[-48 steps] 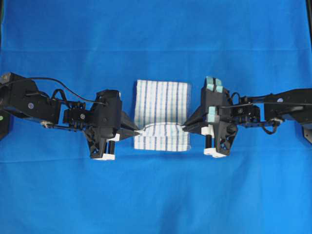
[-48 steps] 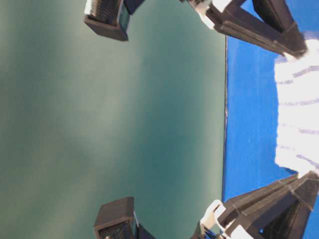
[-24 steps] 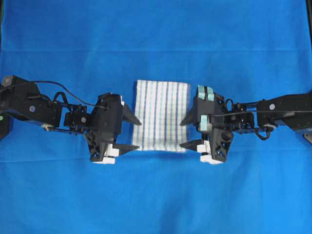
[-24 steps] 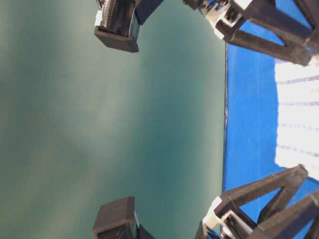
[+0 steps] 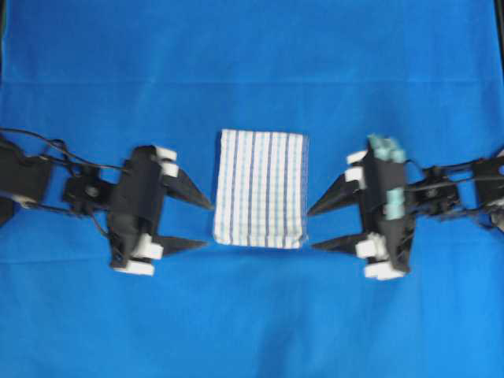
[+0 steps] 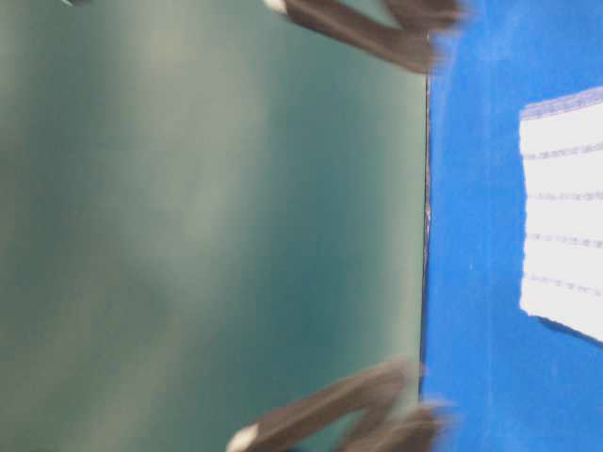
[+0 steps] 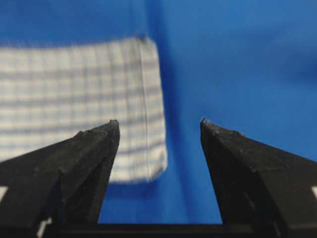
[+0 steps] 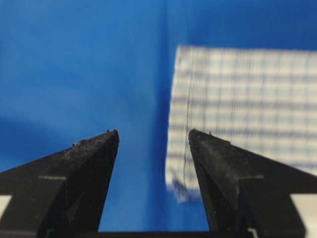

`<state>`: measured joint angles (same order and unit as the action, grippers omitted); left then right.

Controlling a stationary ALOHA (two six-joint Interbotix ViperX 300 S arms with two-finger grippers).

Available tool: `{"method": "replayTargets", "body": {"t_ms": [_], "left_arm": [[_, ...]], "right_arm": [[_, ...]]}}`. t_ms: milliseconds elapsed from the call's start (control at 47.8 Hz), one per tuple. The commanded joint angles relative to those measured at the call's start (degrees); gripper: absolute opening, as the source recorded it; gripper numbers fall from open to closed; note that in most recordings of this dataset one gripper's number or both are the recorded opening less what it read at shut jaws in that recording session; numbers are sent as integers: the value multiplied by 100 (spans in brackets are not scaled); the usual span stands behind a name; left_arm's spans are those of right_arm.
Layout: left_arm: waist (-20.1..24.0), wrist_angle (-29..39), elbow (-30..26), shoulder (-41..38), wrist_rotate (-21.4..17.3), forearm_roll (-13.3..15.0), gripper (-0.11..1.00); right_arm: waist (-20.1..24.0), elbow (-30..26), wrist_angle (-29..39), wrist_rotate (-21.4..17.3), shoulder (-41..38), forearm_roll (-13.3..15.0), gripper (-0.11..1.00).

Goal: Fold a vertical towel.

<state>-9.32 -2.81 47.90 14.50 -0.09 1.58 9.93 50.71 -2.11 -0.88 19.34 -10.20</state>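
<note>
The towel (image 5: 261,187) lies folded flat on the blue cloth, a white rectangle with thin blue and grey stripes; it also shows as the towel (image 6: 563,237), the towel (image 7: 74,99) and the towel (image 8: 242,104). My left gripper (image 5: 206,225) stands open just left of it, nothing between its fingers, and my left gripper (image 7: 157,121) looks past the towel's corner. My right gripper (image 5: 312,228) stands open just right of the towel, empty, and my right gripper (image 8: 152,132) faces the towel's near edge. Neither gripper touches the towel.
The large plain blue cloth (image 5: 252,71) covers the whole table. In the table-level view its edge (image 6: 427,188) meets a green backdrop, and blurred dark fingers (image 6: 367,28) show at the top and bottom.
Both grippers have opened and let go of the towel's side edges. Both arms have then drawn back outward, away from the towel, which now lies flat.
</note>
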Motion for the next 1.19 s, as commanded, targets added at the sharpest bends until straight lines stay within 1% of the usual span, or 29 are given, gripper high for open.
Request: {"method": "replayTargets", "body": {"t_ms": [0, 105, 230, 272, 355, 481, 648, 878, 941, 1046, 1171], "left_arm": [[-18, 35, 18, 606, -18, 9, 63], [-26, 70, 141, 1178, -62, 9, 63], [-9, 79, 396, 1837, -105, 9, 63], [9, 79, 501, 2057, -114, 0, 63], [35, 132, 729, 2593, -123, 0, 63], [88, 404, 1011, 3375, -123, 0, 63], [272, 659, 1503, 4359, -88, 0, 63], [765, 1046, 2364, 5730, -9, 9, 62], [853, 1151, 2610, 6082, 70, 9, 62], [888, 1239, 2883, 6407, 158, 0, 62], [888, 1248, 2936, 6548, 202, 9, 61]], "right_arm": [[-9, 0, -26, 18, 519, 105, 62], [-88, 132, 0, 18, 1090, 264, 62], [-264, 352, 62, 18, 1740, 352, 62], [-325, 396, 158, 26, 1986, 396, 62], [-439, 483, 431, 35, 2522, 580, 62], [-562, 650, 756, 26, 3234, 747, 62], [-747, 1090, 967, 26, 4184, 782, 62], [-1081, 1846, 1204, 18, 5247, 782, 62], [-1178, 2030, 1213, -18, 5423, 773, 62], [-1310, 2338, 1204, -44, 5643, 712, 62], [-1380, 2496, 1107, -44, 5678, 615, 61]]}}
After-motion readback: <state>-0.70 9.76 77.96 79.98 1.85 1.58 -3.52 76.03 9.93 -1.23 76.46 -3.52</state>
